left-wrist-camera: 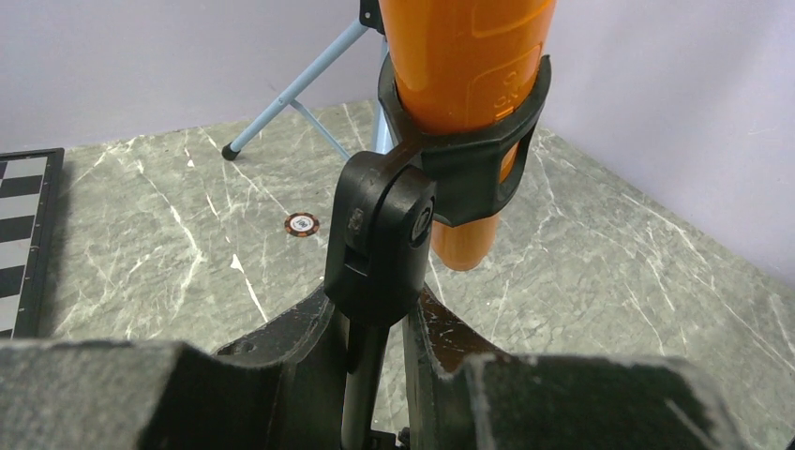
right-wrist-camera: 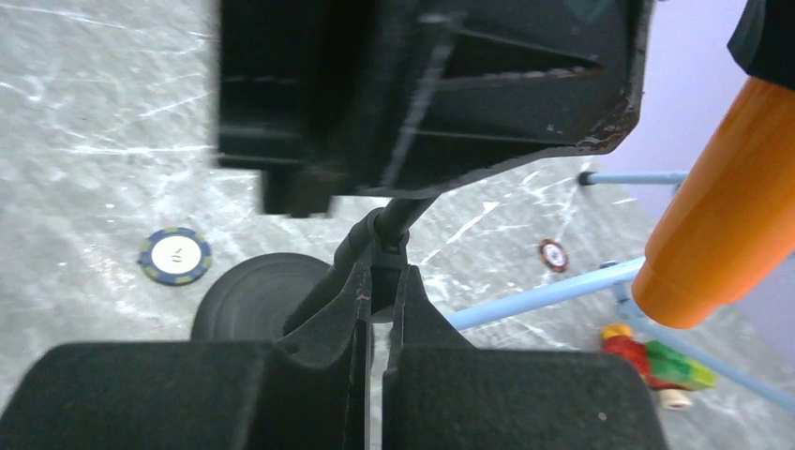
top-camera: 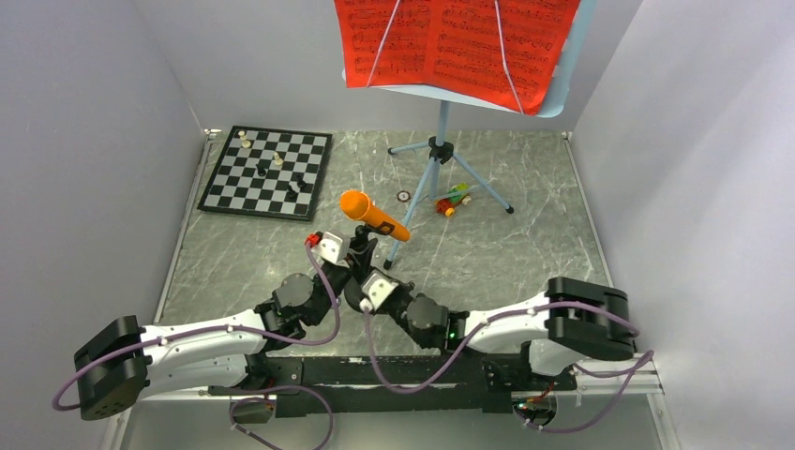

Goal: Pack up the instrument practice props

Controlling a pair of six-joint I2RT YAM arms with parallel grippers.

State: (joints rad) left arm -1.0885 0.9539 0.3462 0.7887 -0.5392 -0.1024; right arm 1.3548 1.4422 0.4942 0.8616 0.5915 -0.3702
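Left claw (left-wrist-camera: 370,370) and right claw (right-wrist-camera: 377,302) are gripping the black stand (left-wrist-camera: 380,244) of the orange microphone (top-camera: 373,216), while red sheet-music pages (top-camera: 450,42) and blue music stand (top-camera: 438,141) are waiting unpacked.

White arms (top-camera: 202,345), black jaws (scuffed), purple cables (top-camera: 323,278)

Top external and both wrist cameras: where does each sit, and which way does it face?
Top external: above and behind, looking down on the table; both arms show.
Left wrist: facing the back wall; left gripper shut on the microphone stand.
Right wrist: looking down toward the round base; right gripper shut on the stand's post.
Shared: both wrist views show the orange microphone and blue tripod legs.
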